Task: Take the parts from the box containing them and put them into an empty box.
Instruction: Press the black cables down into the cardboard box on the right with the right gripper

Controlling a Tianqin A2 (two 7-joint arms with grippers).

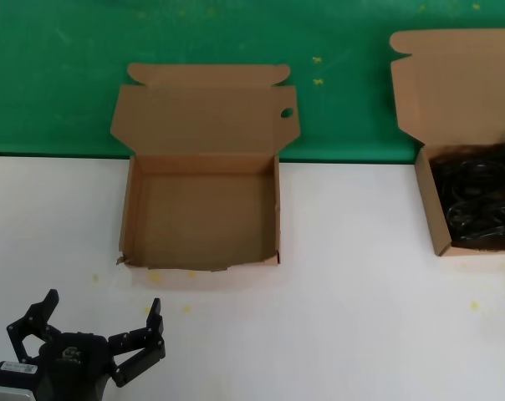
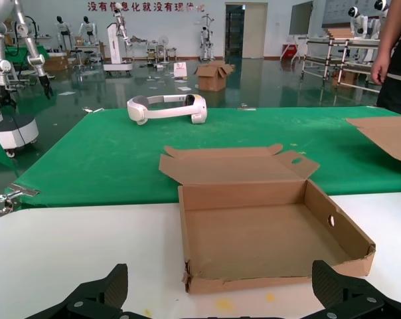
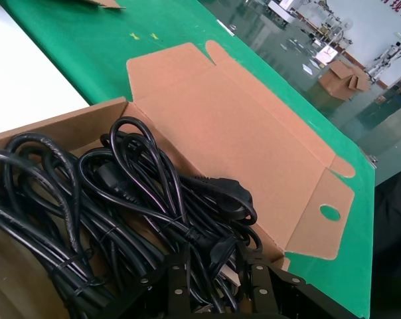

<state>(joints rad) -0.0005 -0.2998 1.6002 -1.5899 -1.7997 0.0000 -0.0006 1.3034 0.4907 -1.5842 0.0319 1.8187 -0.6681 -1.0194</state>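
The empty box (image 1: 132, 209) (image 2: 253, 193) lies open in the middle of the white table, its lid flap folded back with a small round hole near one corner. My left gripper (image 1: 102, 302) (image 2: 219, 279) hovers open over the table just in front of that box's torn front edge. At the far right, the box containing the parts (image 1: 428, 209) (image 3: 214, 126) holds looped black cables (image 1: 478, 200) (image 3: 121, 199). My right gripper (image 3: 216, 256) is down among them, its fingers closed around a few strands by a plug. It is out of the head view.
A green mat (image 1: 236, 33) covers the table behind both boxes. A white headset (image 2: 167, 106) lies far back on it. A person (image 2: 396, 60) stands beyond the table on the right. Bare white tabletop (image 1: 353, 251) separates the two boxes.
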